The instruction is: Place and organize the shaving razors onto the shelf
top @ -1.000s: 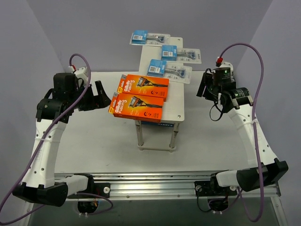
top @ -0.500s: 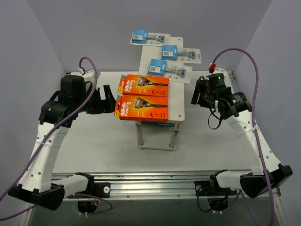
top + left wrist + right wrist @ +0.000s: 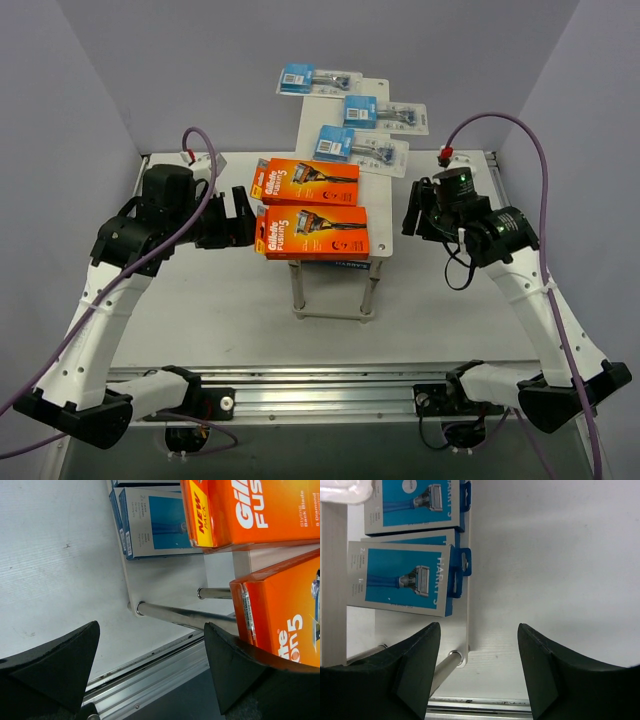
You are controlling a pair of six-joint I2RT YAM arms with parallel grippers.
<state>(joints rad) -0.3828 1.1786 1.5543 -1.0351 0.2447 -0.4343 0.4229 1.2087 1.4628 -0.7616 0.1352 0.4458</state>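
- The near orange box (image 3: pixel 315 232) lies flat across the near end of the shelf (image 3: pixel 378 220) top. Its left end juts past the edge, right at the tips of the left pincer (image 3: pixel 243 220). Whether a finger touches it cannot be told.
- The far orange box (image 3: pixel 305 181) lies flat on the same top, just beyond the near one and almost parallel to it. It is ahead of the left pincer and a little to its far side.
- Three clear blister packs (image 3: pixel 360 149) with blue cards sit further back on the top, well beyond both pincers. Some hang over the edges.
- Blue-and-white boxes (image 3: pixel 400 577) lie flat on the lower tier. In the wrist view they are ahead of the right pincer (image 3: pixel 412 215) and off to one side.
- The left pincer is spread wide, with nothing between its fingers (image 3: pixel 55 665). A metal leg (image 3: pixel 185 615) of the shelf and the bench (image 3: pixel 200 300) show through the gap.
- The right pincer is partly spread and holds nothing. It hangs off the shelf's right side, apart from it.
- The shelf stands on the bench between the two pincers.
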